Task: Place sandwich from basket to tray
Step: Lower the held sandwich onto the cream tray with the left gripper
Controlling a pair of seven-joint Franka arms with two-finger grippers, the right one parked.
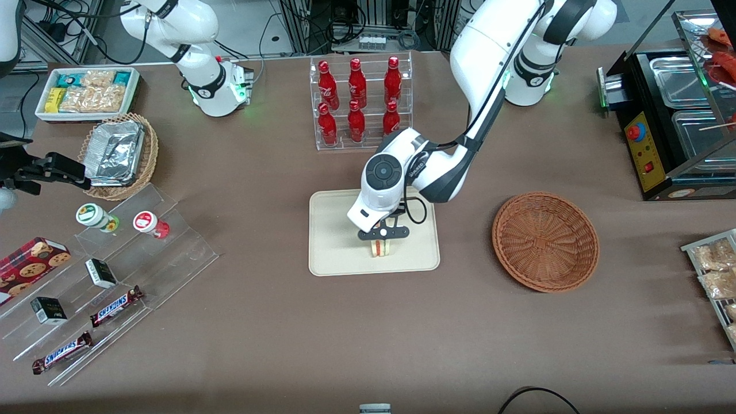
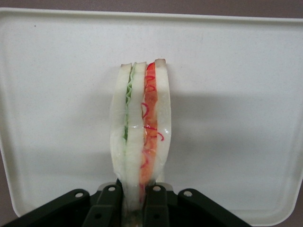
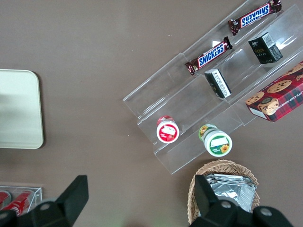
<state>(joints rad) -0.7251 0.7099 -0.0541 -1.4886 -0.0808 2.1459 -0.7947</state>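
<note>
My left gripper [image 1: 382, 244] hangs over the cream tray [image 1: 333, 253], shut on the sandwich [image 1: 381, 248]. The wrist view shows the sandwich [image 2: 141, 125] as a pale wedge with green and red filling, standing on edge over the tray [image 2: 246, 94], its narrow end squeezed between the two black fingers [image 2: 157, 205]. Whether it touches the tray floor I cannot tell. The reddish-brown wicker basket [image 1: 545, 240] sits empty on the table beside the tray, toward the working arm's end.
A clear rack of red bottles [image 1: 361, 102] stands farther from the front camera than the tray. Toward the parked arm's end are a tan basket with a foil container [image 1: 118, 150], clear steps with snacks [image 1: 109, 276] and a white snack bin [image 1: 87, 92]. A black appliance [image 1: 673, 126] stands at the working arm's end.
</note>
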